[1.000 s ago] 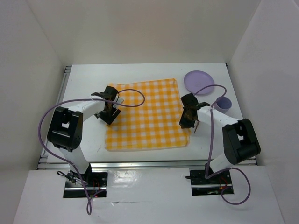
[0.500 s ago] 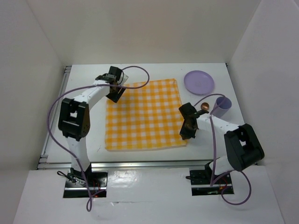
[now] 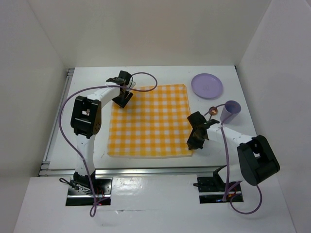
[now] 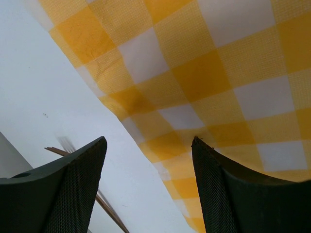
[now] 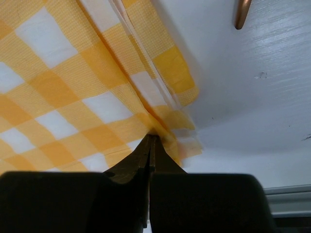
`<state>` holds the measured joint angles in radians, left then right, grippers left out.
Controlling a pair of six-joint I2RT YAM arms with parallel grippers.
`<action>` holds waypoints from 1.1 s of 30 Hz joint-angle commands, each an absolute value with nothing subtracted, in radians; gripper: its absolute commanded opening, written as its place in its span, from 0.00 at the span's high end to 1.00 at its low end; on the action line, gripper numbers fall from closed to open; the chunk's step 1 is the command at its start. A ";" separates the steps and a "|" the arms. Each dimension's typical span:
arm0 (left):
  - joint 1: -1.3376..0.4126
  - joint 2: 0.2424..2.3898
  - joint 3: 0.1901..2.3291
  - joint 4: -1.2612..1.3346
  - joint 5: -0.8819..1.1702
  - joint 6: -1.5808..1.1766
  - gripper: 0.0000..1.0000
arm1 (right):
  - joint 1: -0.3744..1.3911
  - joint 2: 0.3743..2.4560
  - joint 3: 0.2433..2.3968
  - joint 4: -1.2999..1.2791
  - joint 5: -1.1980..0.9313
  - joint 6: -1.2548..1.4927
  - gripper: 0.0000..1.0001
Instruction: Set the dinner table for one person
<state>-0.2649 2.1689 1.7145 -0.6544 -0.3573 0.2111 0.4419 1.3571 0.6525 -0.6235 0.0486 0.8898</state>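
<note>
The white dinner table [image 3: 160,74] carries a yellow-and-white checked cloth [image 3: 150,121], spread nearly flat at its middle. My left gripper [image 3: 122,100] is over the cloth's far left corner. In the left wrist view it [image 4: 148,150] is open and empty, and the cloth's edge [image 4: 194,73] runs between the jaws. My right gripper [image 3: 195,142] is at the cloth's near right corner. In the right wrist view it [image 5: 152,139] is shut on that bunched corner [image 5: 170,121].
A purple plate [image 3: 207,85] and a purple cup [image 3: 232,108] stand at the far right of the table. A small copper-coloured piece [image 3: 212,111] sits beside the cup and also shows in the right wrist view [image 5: 241,12]. Metal rails [image 3: 57,121] run along the left and near edges.
My left gripper has gone from the cloth's left side to its far left corner. My right gripper has pulled the near right corner nearer. The cloth lies flatter and squarer.
</note>
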 commanded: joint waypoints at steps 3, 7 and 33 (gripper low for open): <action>-0.267 2.099 1.706 -0.658 -0.365 0.203 0.22 | 0.454 1.364 0.733 -0.666 0.101 0.870 1.00; -0.267 2.005 1.762 -0.702 -0.376 0.180 0.22 | 0.472 1.318 0.871 -0.744 0.163 0.796 0.81; 0.063 1.459 1.249 -0.686 -0.274 0.225 0.18 | 0.242 1.602 1.611 -0.809 0.192 0.472 0.33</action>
